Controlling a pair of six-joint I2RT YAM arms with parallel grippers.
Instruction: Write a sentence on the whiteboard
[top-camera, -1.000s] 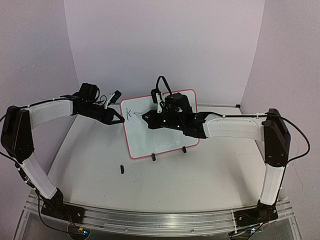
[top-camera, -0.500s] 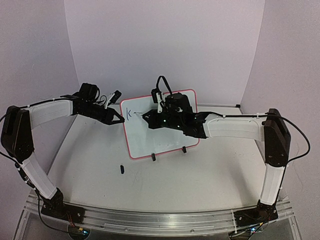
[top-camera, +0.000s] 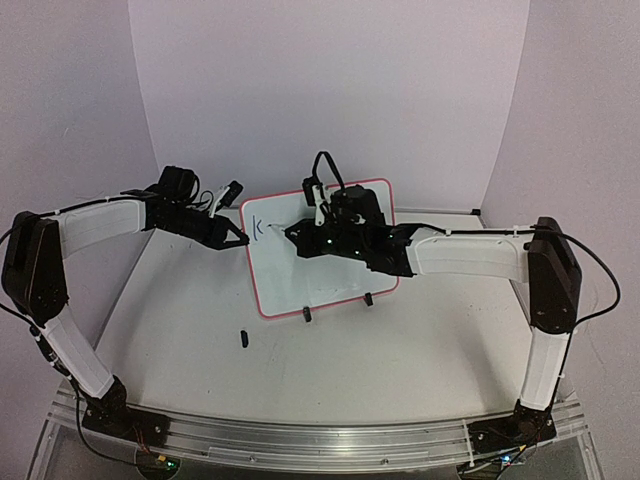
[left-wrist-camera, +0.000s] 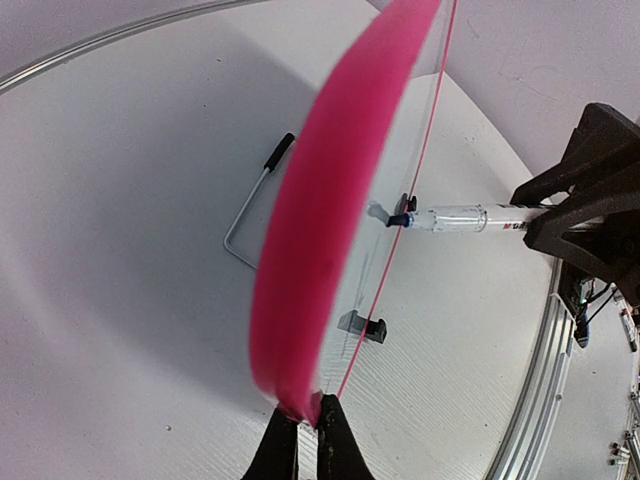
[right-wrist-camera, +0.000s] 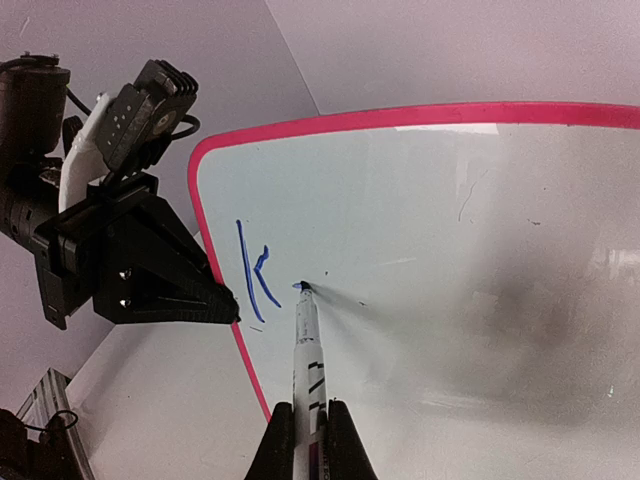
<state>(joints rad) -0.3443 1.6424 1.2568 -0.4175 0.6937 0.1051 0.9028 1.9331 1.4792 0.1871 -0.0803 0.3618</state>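
I am steadying the whiteboard, which is standing toward the far edge of the counter, with my left pincer pinching its left rim. My right pincer is gripping the marker, with the tip touching just beside the sentence, so far a lone "k". I am judging the second letter due next, calling for light, steady pressure.

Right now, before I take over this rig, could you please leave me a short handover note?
Left gripper: shut on the left edge of the whiteboard, which stands on the table.
Right gripper: shut on the marker, tip touching the board just right of the writing.
Done: one blue letter k near the board's top left corner.
Left: the rest of the sentence.
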